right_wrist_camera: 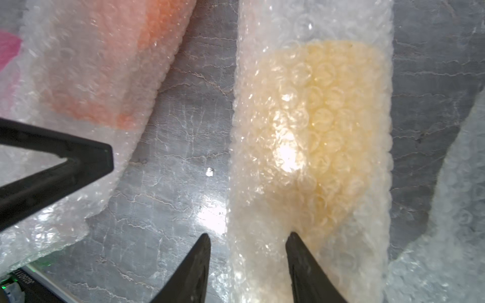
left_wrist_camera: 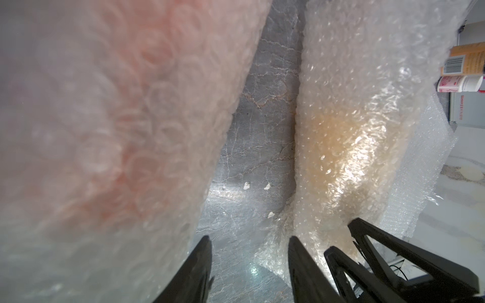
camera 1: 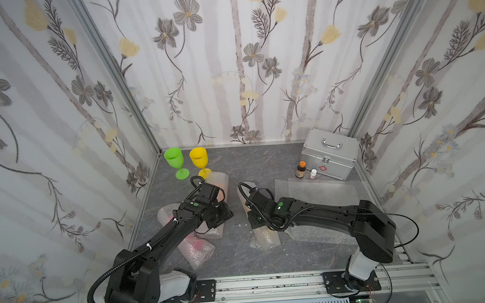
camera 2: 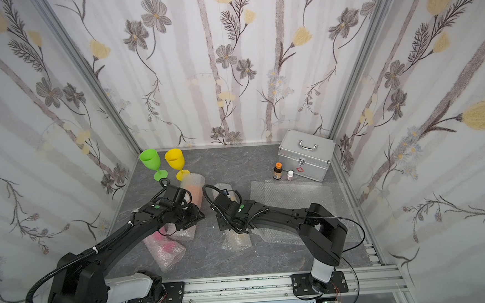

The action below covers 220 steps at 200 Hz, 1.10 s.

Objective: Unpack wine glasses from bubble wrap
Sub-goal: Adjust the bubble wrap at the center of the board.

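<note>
Your left gripper (left_wrist_camera: pixel 249 262): jaws part open, empty, over grey table (left_wrist_camera: pixel 262 105) between two clear bubble-wrap tubes (left_wrist_camera: pixel 341 52), one showing an orange goblet (left_wrist_camera: pixel 126 157), one an amber-yellow goblet (right_wrist_camera: pixel 322 118). Your right gripper (right_wrist_camera: pixel 249 262): part open, unclamped, straddling the edge of the amber-yellow goblet's tube. Beyond both: lime green plastic goblet (camera 1: pixel 174 159) and yellow plastic goblet (camera 1: pixel 199 160), upright, unwrapped.

lime green goblet (camera 1: pixel 174 159), yellow goblet (camera 1: pixel 199 158), grey marbled table (camera 1: pixel 253 163).

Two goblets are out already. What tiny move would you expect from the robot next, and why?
Probably the right gripper should close on the edge of the amber-tinted bubble-wrap roll. Its jaws stand open astride that edge, one side over the wrap, the other over bare table, so a pinch would likely catch the sheet for peeling.
</note>
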Motion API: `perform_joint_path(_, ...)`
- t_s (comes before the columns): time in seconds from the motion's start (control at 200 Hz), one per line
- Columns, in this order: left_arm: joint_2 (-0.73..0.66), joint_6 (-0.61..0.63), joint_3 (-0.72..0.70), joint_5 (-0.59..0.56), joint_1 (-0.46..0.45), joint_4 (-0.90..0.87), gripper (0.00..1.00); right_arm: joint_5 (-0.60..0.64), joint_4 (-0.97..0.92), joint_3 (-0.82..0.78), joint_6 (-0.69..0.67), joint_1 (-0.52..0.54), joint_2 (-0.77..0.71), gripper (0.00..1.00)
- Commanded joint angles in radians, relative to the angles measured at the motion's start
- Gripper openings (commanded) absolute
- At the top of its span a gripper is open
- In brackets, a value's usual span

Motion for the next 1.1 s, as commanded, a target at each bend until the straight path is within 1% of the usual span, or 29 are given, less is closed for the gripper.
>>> perform_joint_path(0.0,0.003,-0.013,-0.002,0.012,0.0,0.035,0.49,0.036,-0.026,-0.012,-0.001,-0.015,-0.008,0.49)
perform_joint_path(0.065,0.013,-0.015,0.0,0.023,0.0,0.045,0.5,0.038,-0.023,-0.03,-0.002,-0.031,-0.017,0.47)
perform_joint_path(0.15,0.025,-0.021,0.002,0.036,0.0,0.059,0.49,0.037,-0.014,-0.059,-0.006,-0.055,-0.033,0.39)
perform_joint_path(0.255,0.038,-0.022,0.01,0.043,0.0,0.067,0.49,0.034,-0.004,-0.091,-0.014,-0.089,-0.058,0.35)
perform_joint_path(0.385,0.059,-0.033,0.02,0.066,-0.001,0.096,0.49,0.021,0.024,-0.148,-0.017,-0.133,-0.095,0.24)
perform_joint_path(0.445,0.073,-0.045,0.022,0.077,-0.008,0.117,0.49,0.01,0.044,-0.179,-0.016,-0.153,-0.113,0.2)
perform_joint_path(0.545,0.103,-0.063,0.033,0.089,-0.036,0.149,0.49,-0.01,0.075,-0.222,-0.01,-0.184,-0.138,0.15)
perform_joint_path(0.655,0.147,-0.082,0.052,0.093,-0.086,0.189,0.5,-0.062,0.137,-0.278,-0.002,-0.22,-0.165,0.13)
perform_joint_path(0.799,0.205,-0.133,0.05,0.105,-0.142,0.304,0.51,-0.137,0.219,-0.344,0.009,-0.258,-0.187,0.11)
perform_joint_path(0.879,0.239,-0.151,0.053,0.114,-0.16,0.367,0.53,-0.176,0.262,-0.376,0.018,-0.271,-0.196,0.11)
perform_joint_path(0.939,0.268,-0.168,0.053,0.141,-0.169,0.417,0.56,-0.206,0.294,-0.398,0.023,-0.272,-0.203,0.1)
perform_joint_path(0.954,0.274,-0.173,0.054,0.149,-0.171,0.431,0.56,-0.213,0.302,-0.404,0.024,-0.299,-0.205,0.1)
perform_joint_path(0.994,0.292,-0.187,0.051,0.167,-0.176,0.479,0.58,-0.227,0.32,-0.417,0.028,-0.31,-0.207,0.1)
perform_joint_path(1.094,0.335,-0.219,0.054,0.199,-0.19,0.559,0.59,-0.253,0.352,-0.43,0.036,-0.325,-0.213,0.11)
